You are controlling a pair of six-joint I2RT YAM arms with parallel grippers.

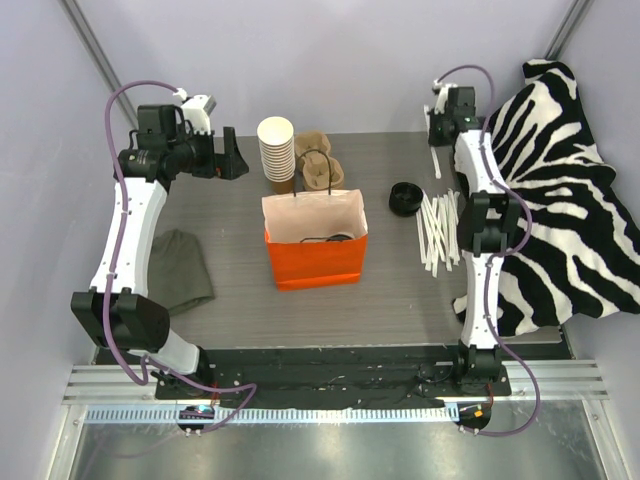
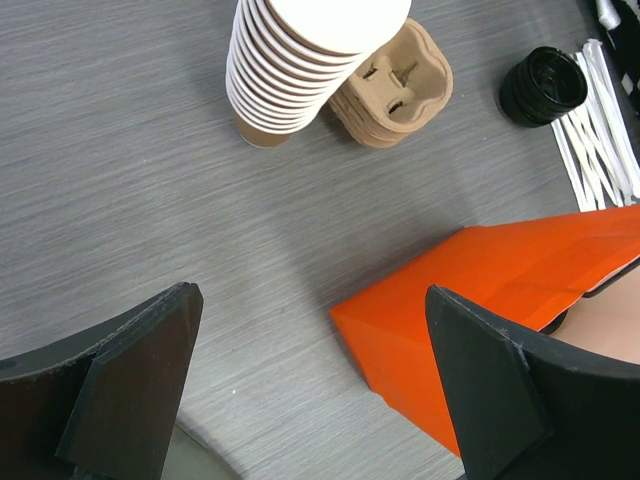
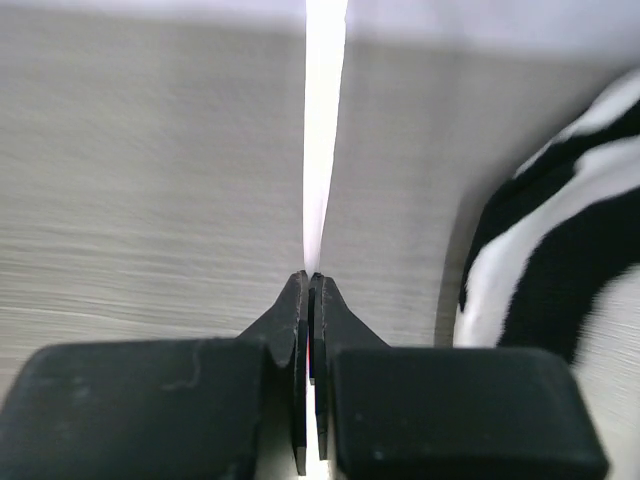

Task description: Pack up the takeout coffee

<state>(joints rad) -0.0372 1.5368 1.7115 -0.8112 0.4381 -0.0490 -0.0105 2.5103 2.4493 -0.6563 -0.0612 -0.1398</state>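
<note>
Evidently little to see of the takeout coffee (image 1: pixel 328 238) beyond a dark lid rim low inside the upright orange paper bag (image 1: pixel 315 262) at mid-table. Spread wide and empty at far left: left gripper (image 1: pixel 236 155), near the stack of paper cups (image 1: pixel 277 150) and pulp cup carriers (image 1: pixel 325 170). Pinched tight on a thin white stick (image 3: pixel 320 120) at the far right: right gripper (image 3: pixel 311 285), beside the zebra-print cloth (image 1: pixel 560 200).

Bright, even overhead light, soft shadows; right wrist view blurred, streaky.
</note>
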